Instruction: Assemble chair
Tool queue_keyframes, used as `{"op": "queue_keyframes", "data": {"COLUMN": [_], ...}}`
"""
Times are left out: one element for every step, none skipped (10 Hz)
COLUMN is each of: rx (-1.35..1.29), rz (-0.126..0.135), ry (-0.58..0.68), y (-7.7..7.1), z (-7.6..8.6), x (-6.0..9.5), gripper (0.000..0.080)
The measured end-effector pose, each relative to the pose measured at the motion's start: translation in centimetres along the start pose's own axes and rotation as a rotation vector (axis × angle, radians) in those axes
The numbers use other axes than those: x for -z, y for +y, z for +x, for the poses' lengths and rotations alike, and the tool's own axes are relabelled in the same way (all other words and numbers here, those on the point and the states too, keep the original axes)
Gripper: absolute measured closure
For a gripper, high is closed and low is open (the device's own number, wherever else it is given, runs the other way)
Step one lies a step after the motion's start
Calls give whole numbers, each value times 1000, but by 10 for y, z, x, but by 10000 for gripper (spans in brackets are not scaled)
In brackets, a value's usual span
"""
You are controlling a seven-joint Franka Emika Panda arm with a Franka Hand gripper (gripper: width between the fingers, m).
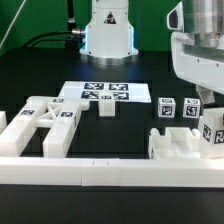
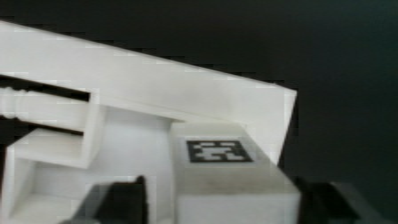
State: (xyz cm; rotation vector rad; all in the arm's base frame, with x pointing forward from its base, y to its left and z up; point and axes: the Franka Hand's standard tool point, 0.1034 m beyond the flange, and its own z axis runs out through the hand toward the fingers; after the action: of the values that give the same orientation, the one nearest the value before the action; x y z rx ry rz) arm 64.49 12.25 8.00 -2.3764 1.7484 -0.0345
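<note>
The step in hand looks like fitting. The gripper stands open astride a tagged piece, fingers clear of its sides, at the exterior view's right edge by the notched block. The frame lies lower left. The next move calls for closing on the piece. No readable writing, only square tags.

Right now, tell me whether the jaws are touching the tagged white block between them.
Cannot tell. In the wrist view the jaws flank the tagged white block closely, but blur hides any gap; the exterior view is too small to settle it.
</note>
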Motion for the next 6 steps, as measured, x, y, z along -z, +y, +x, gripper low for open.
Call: {"op": "queue_keyframes", "data": {"rx": [26,46,157,220,269,427], "rz": [0,-1,-2,-2,-2,-32], "ry": [0,1,2,1,2,-4], "y": [0,0,0,0,0,3], "z": [0,0,0,0,0,2], "x": [0,0,0,0,0,0], "gripper": [268,173,173,155,150,150]}}
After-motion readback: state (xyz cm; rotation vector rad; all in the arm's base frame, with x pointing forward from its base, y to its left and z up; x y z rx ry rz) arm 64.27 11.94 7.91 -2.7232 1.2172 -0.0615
